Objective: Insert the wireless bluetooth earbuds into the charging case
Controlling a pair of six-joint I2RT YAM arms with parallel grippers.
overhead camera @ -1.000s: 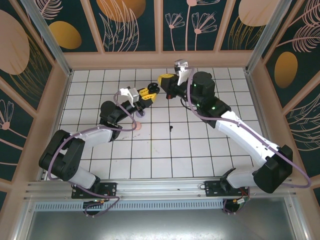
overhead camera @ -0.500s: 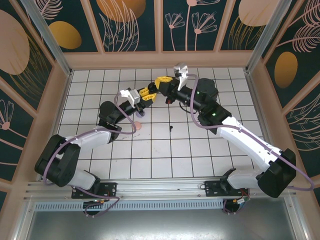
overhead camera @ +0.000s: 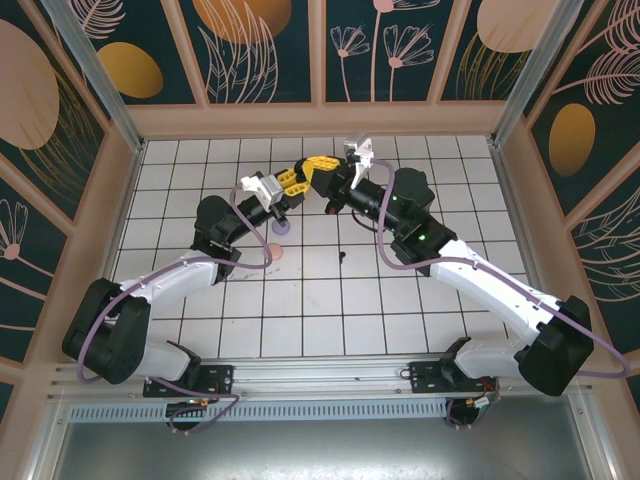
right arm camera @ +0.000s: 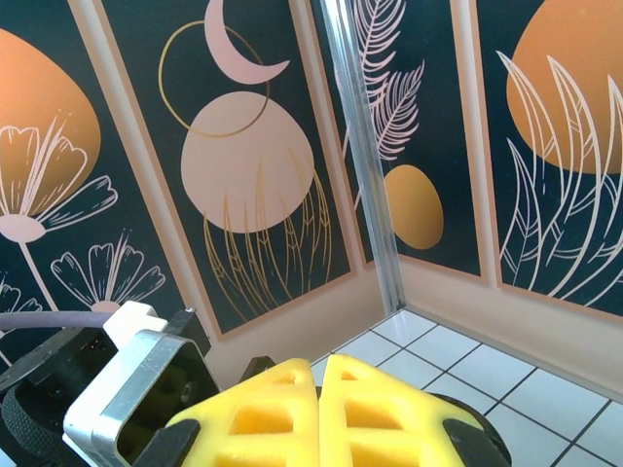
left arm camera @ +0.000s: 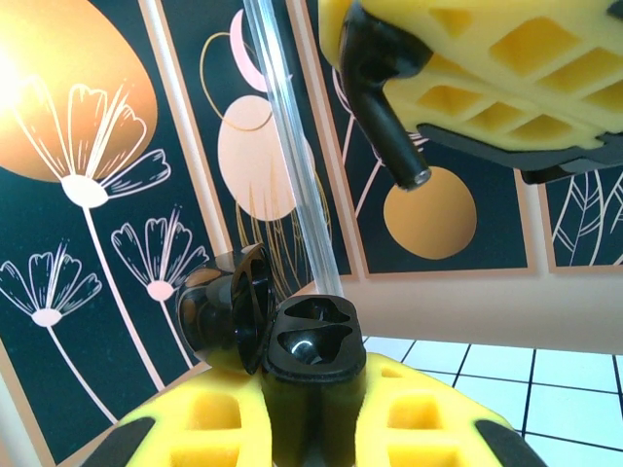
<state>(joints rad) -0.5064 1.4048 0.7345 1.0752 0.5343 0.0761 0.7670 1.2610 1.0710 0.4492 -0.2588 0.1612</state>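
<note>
Earbud [left arm camera: 387, 107], black, is pinched stem-down in the right gripper [overhead camera: 322, 165], just above and apart from the open case [left arm camera: 310, 345], which the left gripper [overhead camera: 292, 184] clamps, over the tabletop's [overhead camera: 400, 300] far middle.

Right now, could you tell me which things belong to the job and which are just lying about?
Job: open case in left gripper; black earbud in right gripper.
Lying about: pink piece, purple piece, black bit, all too small to identify.
</note>
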